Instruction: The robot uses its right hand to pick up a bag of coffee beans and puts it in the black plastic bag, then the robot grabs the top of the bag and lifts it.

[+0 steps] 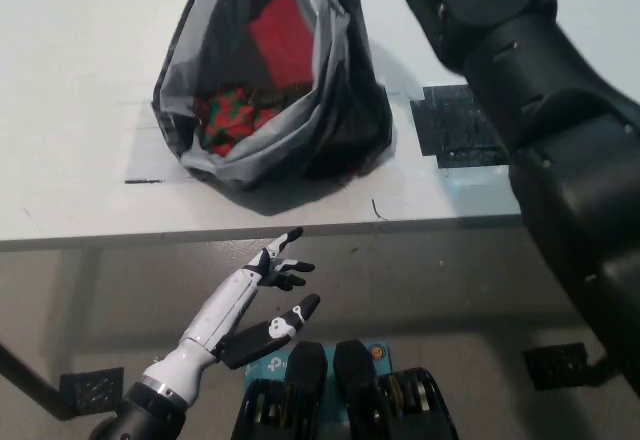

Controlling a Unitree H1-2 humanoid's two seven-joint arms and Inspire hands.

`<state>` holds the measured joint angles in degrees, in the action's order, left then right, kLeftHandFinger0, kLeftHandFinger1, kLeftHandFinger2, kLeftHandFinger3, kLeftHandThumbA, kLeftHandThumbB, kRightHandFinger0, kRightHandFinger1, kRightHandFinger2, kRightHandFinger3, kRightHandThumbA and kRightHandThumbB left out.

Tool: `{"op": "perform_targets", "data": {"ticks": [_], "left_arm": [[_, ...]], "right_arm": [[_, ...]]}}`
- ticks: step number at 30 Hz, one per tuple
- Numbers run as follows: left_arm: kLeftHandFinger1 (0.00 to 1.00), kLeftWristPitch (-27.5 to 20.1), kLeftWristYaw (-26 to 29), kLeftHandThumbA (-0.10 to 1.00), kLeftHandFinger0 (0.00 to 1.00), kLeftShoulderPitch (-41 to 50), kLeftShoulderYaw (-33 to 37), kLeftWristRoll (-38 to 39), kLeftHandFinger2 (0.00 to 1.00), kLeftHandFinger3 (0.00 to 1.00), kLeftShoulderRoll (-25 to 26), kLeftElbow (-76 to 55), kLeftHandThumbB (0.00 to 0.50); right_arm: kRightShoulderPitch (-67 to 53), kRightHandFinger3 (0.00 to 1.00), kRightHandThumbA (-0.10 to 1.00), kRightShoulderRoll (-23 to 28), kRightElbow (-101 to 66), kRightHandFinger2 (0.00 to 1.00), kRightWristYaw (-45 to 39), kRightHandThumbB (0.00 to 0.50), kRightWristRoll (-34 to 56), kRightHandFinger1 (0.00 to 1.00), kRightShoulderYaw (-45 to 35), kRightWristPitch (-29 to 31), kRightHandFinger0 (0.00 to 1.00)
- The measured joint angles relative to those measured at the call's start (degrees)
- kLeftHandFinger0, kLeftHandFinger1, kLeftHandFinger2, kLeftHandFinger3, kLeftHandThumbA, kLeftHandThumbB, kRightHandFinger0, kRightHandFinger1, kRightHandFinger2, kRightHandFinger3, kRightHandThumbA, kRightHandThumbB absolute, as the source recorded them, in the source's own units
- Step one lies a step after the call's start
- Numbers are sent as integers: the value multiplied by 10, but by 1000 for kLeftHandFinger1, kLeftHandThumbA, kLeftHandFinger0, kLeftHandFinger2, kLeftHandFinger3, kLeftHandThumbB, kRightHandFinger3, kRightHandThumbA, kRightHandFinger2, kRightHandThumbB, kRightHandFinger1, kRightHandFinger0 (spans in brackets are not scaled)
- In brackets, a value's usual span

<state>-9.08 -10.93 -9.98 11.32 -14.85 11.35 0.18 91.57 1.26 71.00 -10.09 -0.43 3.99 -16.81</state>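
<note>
The black plastic bag [345, 130] sits on the white table [80, 80], its mouth gaping toward the camera. Inside it lies a red coffee bean pack [283, 45], with red and green patterned packaging [230, 120] lower in the bag. My black right arm [530, 90] runs from the bottom right up past the bag's right side. It leaves the picture at the top, so the right hand is out of view. My white left hand [255, 305] rests open below the table's front edge, at the lower left.
A black taped patch [455, 125] lies on the table to the right of the bag, partly under my arm. A short dark line mark [145, 180] is at the bag's left. The table's front edge [200, 235] crosses the picture.
</note>
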Motion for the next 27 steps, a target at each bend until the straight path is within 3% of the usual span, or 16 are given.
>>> {"op": "perform_targets", "data": {"ticks": [3, 6, 7, 8, 9, 10, 12, 13, 15, 16, 17, 18, 19, 20, 22, 27], "left_arm": [[691, 3, 0, 653, 714, 0, 0, 1, 768, 1000, 0, 0, 190], [689, 4, 0, 645, 711, 0, 0, 3, 767, 1000, 0, 0, 183], [686, 5, 0, 636, 707, 1, 1, 4, 763, 1000, 0, 0, 178], [685, 5, 0, 633, 707, 1, 1, 4, 763, 1000, 0, 0, 178], [684, 5, 0, 627, 707, 3, 2, 4, 762, 1000, 0, 0, 183], [684, 5, 0, 624, 707, 4, 2, 4, 761, 1000, 0, 0, 188], [681, 5, 0, 599, 691, 13, 4, 4, 762, 1000, 0, -1, 179], [681, 5, 0, 597, 690, 19, 6, 4, 763, 1000, 0, -2, 179], [684, 5, 0, 612, 688, 31, 8, 4, 761, 1000, 0, -2, 209], [684, 5, 0, 632, 687, 33, 9, 4, 759, 1000, 0, -2, 211], [687, 5, 0, 669, 693, 38, 9, 4, 756, 1000, 0, -2, 238], [687, 5, 0, 676, 694, 39, 9, 4, 755, 1000, 0, -2, 240], [688, 6, 0, 672, 696, 38, 9, 4, 755, 1000, 0, -2, 232], [682, 8, -1, 625, 681, 37, 9, 4, 758, 1000, 0, -2, 203], [681, 9, -2, 600, 674, 34, 9, 4, 766, 1000, 0, -3, 196], [668, 9, -3, 587, 660, 28, 9, 4, 757, 1000, 0, -4, 197]], "right_arm": [[6, 1000, 964, 5, -26, 1000, -16, 490, -4, 1000, 12, -10, 1000], [6, 1000, 756, 11, -58, 1000, -32, 460, -9, 1000, 24, -21, 1000], [5, 1000, 620, 14, -74, 1000, -42, 400, -11, 1000, 28, -29, 1000], [4, 1000, 345, 15, -82, 1000, -47, 407, -12, 1000, 30, -35, 1000], [3, 1000, 235, 17, -91, 1000, -52, 424, -12, 1000, 33, -41, 1000], [1, 1000, 134, 18, -96, 1000, -55, 399, -13, 1000, 35, -45, 1000], [-6, 1000, 95, 20, -116, 1000, -68, 386, -15, 1000, 43, -62, 1000], [-10, 1000, 95, 22, -125, 1000, -75, 386, -18, 1000, 49, -68, 1000], [-16, 1000, 232, 27, -130, 1000, -83, 445, -25, 1000, 61, -76, 1000], [-18, 1000, 258, 28, -130, 1000, -87, 450, -27, 1000, 65, -78, 1000], [-24, 1000, 358, 33, -130, 1000, -95, 440, -34, 1000, 78, -84, 1000], [-25, 1000, 357, 34, -130, 1000, -97, 436, -35, 1000, 80, -86, 1000], [-28, 1000, 401, 37, -130, 1000, -103, 472, -41, 1000, 92, -88, 1000], [-31, 1000, 559, 38, -131, 1000, -108, 479, -45, 1000, 101, -89, 1000], [-37, 1000, 649, 41, -132, 1000, -115, 456, -56, 1000, 125, -90, 1000], [-61, 1000, 543, 52, -136, 1000, -134, 446, -106, 1000, 229, -90, 1000]]}}
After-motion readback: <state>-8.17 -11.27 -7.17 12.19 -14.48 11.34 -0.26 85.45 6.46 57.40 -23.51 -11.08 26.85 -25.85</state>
